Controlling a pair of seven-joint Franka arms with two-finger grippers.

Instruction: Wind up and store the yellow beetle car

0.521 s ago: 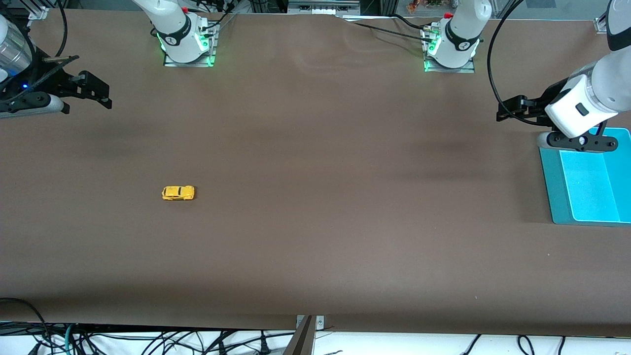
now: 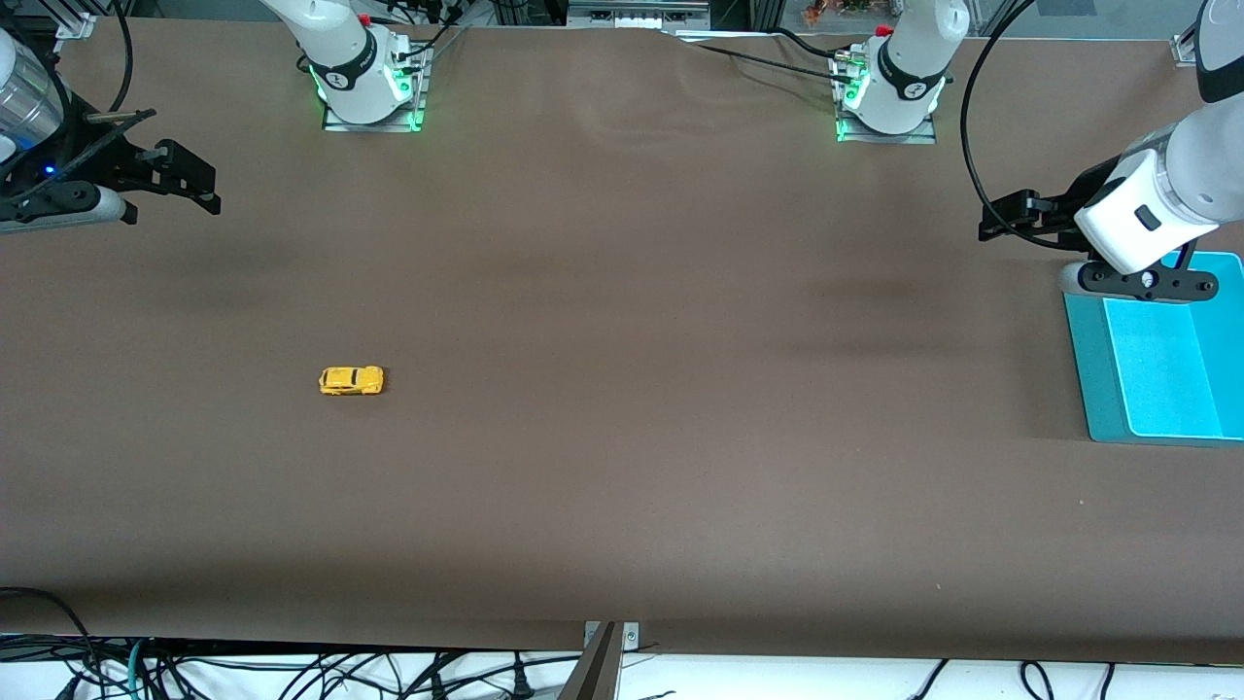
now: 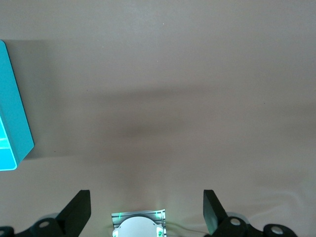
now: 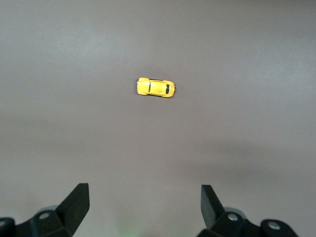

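The yellow beetle car (image 2: 351,380) sat alone on the table (image 2: 622,467), at about eight o'clock; the right gripper (image 2: 199,185) and the left gripper (image 2: 1001,216) hung wide open, holding nothing.

The yellow beetle car (image 2: 351,380) sits alone on the table (image 2: 622,437), toward the right arm's end. The tray (image 2: 1088,369) lies at the left arm's end, well apart from the car.
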